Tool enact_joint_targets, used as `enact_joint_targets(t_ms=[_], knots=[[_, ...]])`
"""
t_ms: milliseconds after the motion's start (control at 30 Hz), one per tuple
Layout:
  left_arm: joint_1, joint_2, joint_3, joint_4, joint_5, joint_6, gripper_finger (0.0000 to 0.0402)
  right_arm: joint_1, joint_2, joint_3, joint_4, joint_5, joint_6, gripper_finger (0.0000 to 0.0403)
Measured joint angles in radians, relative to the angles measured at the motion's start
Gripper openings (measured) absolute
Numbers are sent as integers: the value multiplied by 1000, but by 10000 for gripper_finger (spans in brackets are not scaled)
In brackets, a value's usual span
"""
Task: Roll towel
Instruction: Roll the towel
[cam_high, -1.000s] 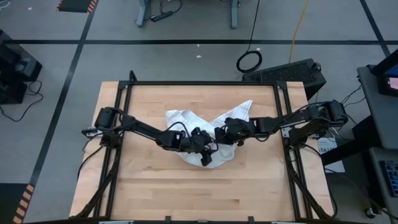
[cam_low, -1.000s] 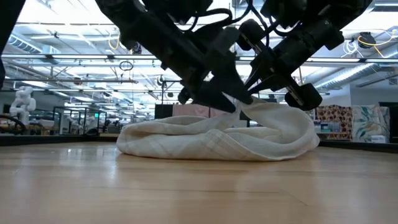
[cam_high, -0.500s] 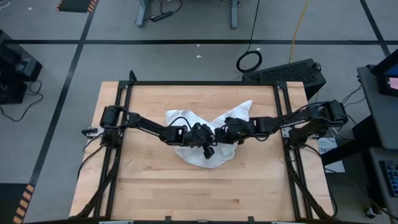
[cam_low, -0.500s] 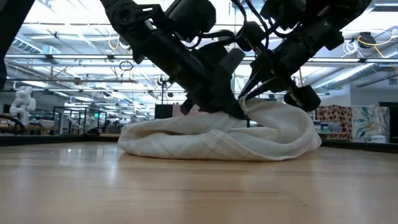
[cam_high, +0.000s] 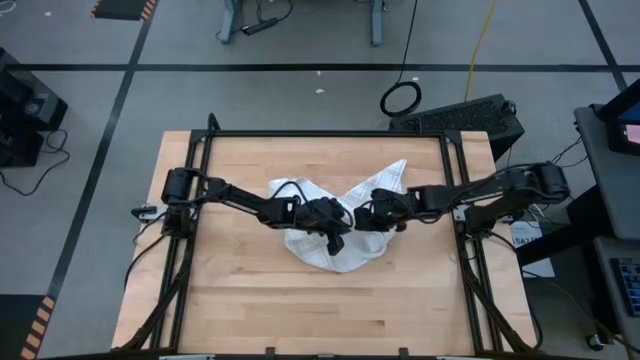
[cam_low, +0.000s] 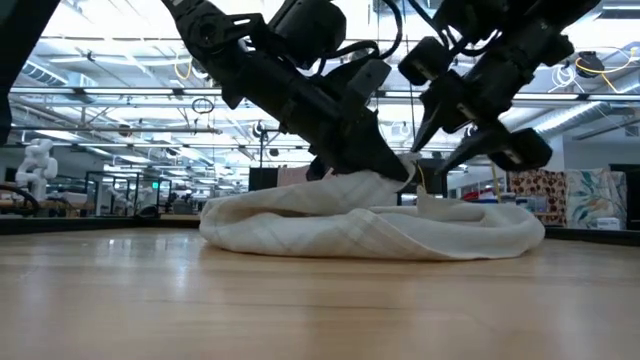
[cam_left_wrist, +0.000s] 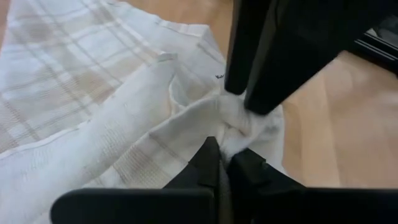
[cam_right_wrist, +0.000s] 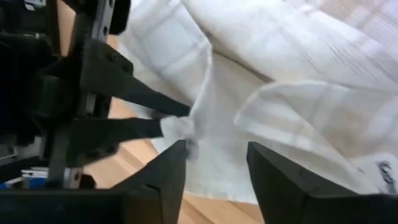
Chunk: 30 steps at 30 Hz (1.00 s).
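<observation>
Wooden table (cam_high: 240, 300), crumpled towel (cam_high: 335, 250), left gripper (cam_high: 338, 238) pinching fold

Two slim black jointed arms, looped with thin dark cables; each tool (cam_high: 338, 238) (cam_high: 366, 210) ends in two flat, tapering black fingers.

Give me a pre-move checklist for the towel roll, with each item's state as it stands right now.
1. Left gripper shut on a fold of the towel: ok.
2. Right gripper open, with no cloth between its fingers: ok.
3. Clearance between the two grippers: not ok, they sit tip to tip over the towel's middle.
4. Towel spread flat for rolling: not ok, it lies bunched and folded over itself.
5. Towel fully on the table: ok.
6. How much cloth the left gripper holds: cannot tell.
</observation>
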Motion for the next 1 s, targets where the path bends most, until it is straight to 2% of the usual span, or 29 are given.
enact_joint_targets(t_ms=[133, 267, 433, 600, 867, 1000], knots=[[0, 8, 1, -6, 7, 2, 18, 29, -14, 0, -48, 3, -13, 183], [11, 9, 1, -41, 10, 5, 18, 93, -13, 0, -86, 95, 11, 192], [54, -54, 0, -178, 12, 1, 19, 178, -13, 0, -61, 336, 12, 194], [77, -125, 1, -297, 28, 86, 19, 254, 7, 0, -29, 549, -140, 194], [69, -163, 0, -387, 33, 101, 19, 331, 130, 0, 37, 633, -237, 194], [40, -169, 2, -382, 35, 100, 19, 339, 191, 0, 81, 712, -295, 194]])
